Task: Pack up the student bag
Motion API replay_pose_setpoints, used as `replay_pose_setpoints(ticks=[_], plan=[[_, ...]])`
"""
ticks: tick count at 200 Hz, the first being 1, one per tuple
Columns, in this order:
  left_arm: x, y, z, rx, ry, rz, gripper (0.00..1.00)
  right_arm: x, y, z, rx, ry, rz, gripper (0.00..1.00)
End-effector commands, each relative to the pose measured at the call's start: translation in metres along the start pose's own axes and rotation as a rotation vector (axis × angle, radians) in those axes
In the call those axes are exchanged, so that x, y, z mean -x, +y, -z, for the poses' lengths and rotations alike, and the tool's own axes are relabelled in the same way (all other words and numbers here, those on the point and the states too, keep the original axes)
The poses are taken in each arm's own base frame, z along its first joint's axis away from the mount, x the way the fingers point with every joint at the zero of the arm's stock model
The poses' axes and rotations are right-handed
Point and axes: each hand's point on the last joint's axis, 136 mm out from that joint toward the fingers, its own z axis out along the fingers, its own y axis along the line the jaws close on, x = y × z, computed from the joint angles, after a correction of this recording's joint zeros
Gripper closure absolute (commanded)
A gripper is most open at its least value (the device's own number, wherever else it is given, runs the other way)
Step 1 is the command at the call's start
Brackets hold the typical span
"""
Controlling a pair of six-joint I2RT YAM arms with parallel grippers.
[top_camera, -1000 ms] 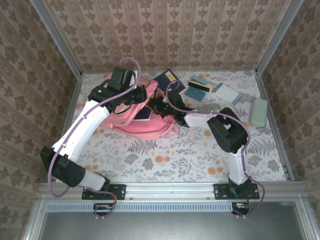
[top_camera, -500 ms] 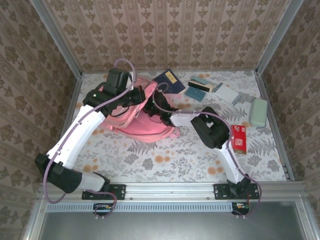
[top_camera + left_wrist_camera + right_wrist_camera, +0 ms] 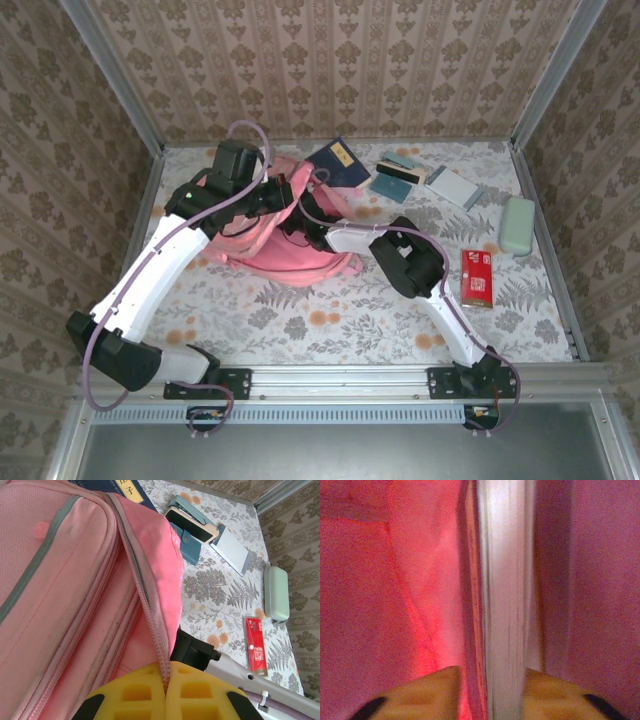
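The student bag (image 3: 290, 255) lies on its side on the far left part of the floral table (image 3: 330, 320), close to the back wall, with both arms reaching in to it. The left gripper (image 3: 166, 677) is clamped tight on the bag's zippered rim, its yellow fingers pressed together with the zipper tape pinched between them, holding that edge up. The right gripper (image 3: 491, 672) is down inside the bag, pink fabric all round it. Its fingers stand apart on either side of a white, page-edged slab (image 3: 502, 595) that has a thin reddish cover on one face. It looks like a book seen edge on, and I cannot tell whether the fingers press on it or merely flank it. Just beyond the bag's far right corner lies a dark blue book (image 3: 338, 162) with a yellow label. Further right along the back are a teal wallet-like case (image 3: 385, 186), a teal and cream item (image 3: 402, 168) touching it, and a pale notebook (image 3: 453, 187). A mint-green case (image 3: 517, 224) sits near the right wall, and a red box (image 3: 476, 277) lies just beside the right arm's elbow, well apart from the bag.
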Motion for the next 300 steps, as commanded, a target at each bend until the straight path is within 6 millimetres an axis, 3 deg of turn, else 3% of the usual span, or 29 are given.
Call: replay_pose_setpoints(ticks=[1, 40, 62, 133, 181, 200, 240, 273, 300], plan=[[0.015, -0.020, 0.019, -0.096, -0.075, -0.006, 1.00, -0.001, -0.001, 0.018, -0.062, 0.032, 0.052, 0.55], [0.019, -0.011, 0.022, -0.090, -0.090, 0.004, 1.00, 0.015, -0.004, 0.048, -0.078, 0.025, 0.087, 0.51], [0.020, -0.007, 0.022, -0.091, -0.094, 0.012, 1.00, 0.017, 0.000, 0.055, -0.074, 0.039, 0.112, 0.55], [0.015, -0.004, 0.023, -0.101, -0.085, 0.029, 1.00, 0.002, -0.027, 0.029, -0.096, 0.099, 0.038, 0.86], [0.010, -0.007, 0.022, -0.119, -0.063, 0.033, 1.00, -0.017, -0.019, 0.001, -0.061, 0.161, 0.020, 0.90], [0.009, -0.004, 0.022, -0.105, -0.062, 0.036, 1.00, -0.019, -0.015, 0.001, -0.052, 0.171, 0.019, 0.89], [0.009, 0.013, 0.025, -0.046, -0.081, 0.039, 1.00, -0.003, -0.018, 0.031, -0.065, 0.142, 0.048, 0.83], [0.006, 0.028, 0.028, -0.001, -0.084, 0.037, 1.00, 0.014, -0.013, 0.073, -0.091, 0.118, 0.123, 0.76], [0.009, 0.054, 0.033, 0.071, -0.100, 0.049, 1.00, 0.019, -0.003, 0.109, -0.101, 0.122, 0.199, 0.75]])
